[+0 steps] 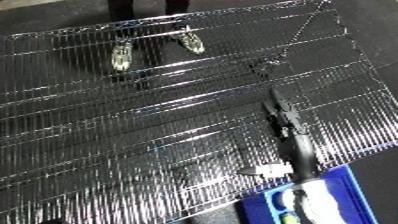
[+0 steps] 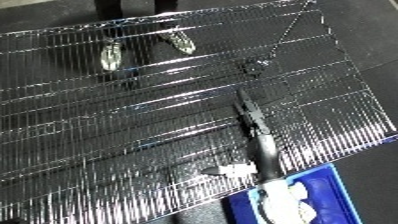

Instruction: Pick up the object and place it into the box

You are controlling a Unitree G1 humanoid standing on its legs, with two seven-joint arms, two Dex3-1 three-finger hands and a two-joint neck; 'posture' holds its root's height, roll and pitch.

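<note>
The blue bin (image 1: 345,179) sits at the lower right, partly under the edge of a shiny wire-mesh table (image 1: 133,125). White rounded things (image 2: 293,197) and a small yellow-green piece (image 1: 290,218) lie inside it. A long thin black shape (image 1: 286,135) runs from over the bin up across the mesh, its tip near the table's middle right. It may be my right hand seen edge-on, but I cannot tell. A small white piece (image 1: 271,171) of it sticks out above the mesh just left of its lower end. My left hand does not show.
Two shiny oblong shapes (image 1: 121,54) (image 1: 191,42) show at the far side of the mesh. Dark floor (image 1: 382,30) lies beyond the table's right and far edges. The table's near edge runs diagonally past the bin.
</note>
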